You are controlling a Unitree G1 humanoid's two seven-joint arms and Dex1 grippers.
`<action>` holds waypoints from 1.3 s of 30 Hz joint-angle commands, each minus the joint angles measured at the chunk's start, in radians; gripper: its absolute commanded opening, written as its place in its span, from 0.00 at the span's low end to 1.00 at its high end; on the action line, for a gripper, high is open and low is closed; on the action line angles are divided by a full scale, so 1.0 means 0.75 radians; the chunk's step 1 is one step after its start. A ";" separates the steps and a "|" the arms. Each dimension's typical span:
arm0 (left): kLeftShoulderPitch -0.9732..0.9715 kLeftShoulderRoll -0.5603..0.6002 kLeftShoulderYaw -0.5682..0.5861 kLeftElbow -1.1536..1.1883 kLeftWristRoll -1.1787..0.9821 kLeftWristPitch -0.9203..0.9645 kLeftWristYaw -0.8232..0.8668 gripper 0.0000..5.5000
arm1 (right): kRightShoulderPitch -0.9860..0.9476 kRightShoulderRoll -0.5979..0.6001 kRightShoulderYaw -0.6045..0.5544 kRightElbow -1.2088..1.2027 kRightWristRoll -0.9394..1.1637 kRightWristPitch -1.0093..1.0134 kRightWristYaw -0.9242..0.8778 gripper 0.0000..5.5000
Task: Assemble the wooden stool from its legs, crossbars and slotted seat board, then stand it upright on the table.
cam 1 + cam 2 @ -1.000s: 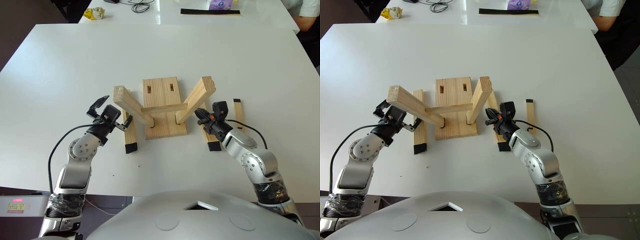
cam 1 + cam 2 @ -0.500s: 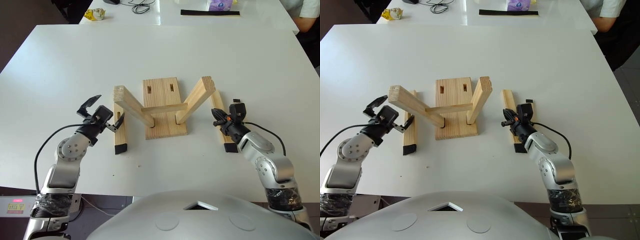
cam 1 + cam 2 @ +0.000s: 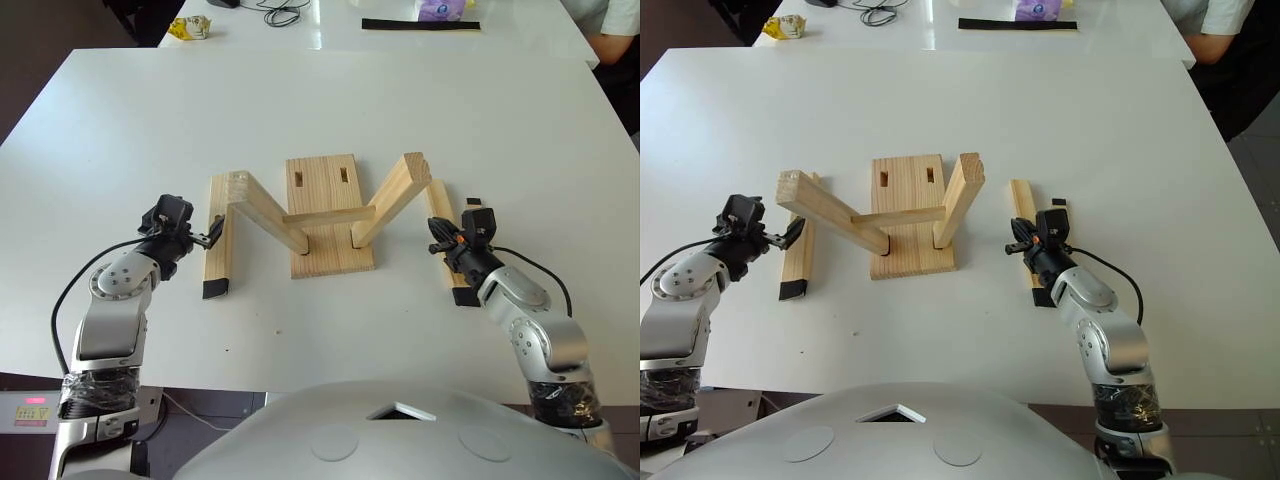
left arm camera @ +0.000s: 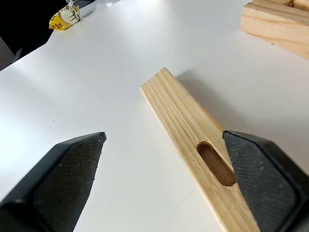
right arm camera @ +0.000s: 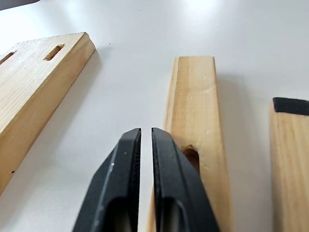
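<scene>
Assembly midway: left gripper gapes astride the left loose leg, right gripper pinched empty beside the right leg; next, probably, leaving both for the fitted legs.

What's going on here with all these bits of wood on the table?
A two-armed robot is partway through building a wooden stool. The seat board lies flat on the white table, with the left fitted leg and right fitted leg standing in it, joined by a crossbar. The left gripper is open at the left loose leg; the right gripper is shut beside the right loose leg.
</scene>
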 commanded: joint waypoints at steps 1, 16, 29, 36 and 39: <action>-0.063 0.005 -0.005 -0.053 -0.010 0.046 0.000 0.68 | 0.027 0.010 0.010 0.002 -0.017 0.059 0.006 0.07; -0.425 -0.048 -0.284 0.097 0.113 -0.189 -0.049 0.61 | 0.097 -0.301 0.015 -0.437 0.256 0.261 0.451 0.07; -0.544 -0.133 -0.572 0.691 0.321 -0.875 -0.155 0.61 | -0.129 -0.186 0.316 -0.329 0.235 0.287 0.494 0.07; -0.536 -0.068 -0.628 0.861 0.400 -1.083 -0.209 0.61 | -0.164 -0.096 0.376 -0.126 0.056 0.186 0.392 0.07; -0.508 -0.037 -0.633 0.866 0.409 -1.135 -0.220 0.61 | -0.117 -0.141 0.362 -0.101 0.004 0.155 0.400 0.07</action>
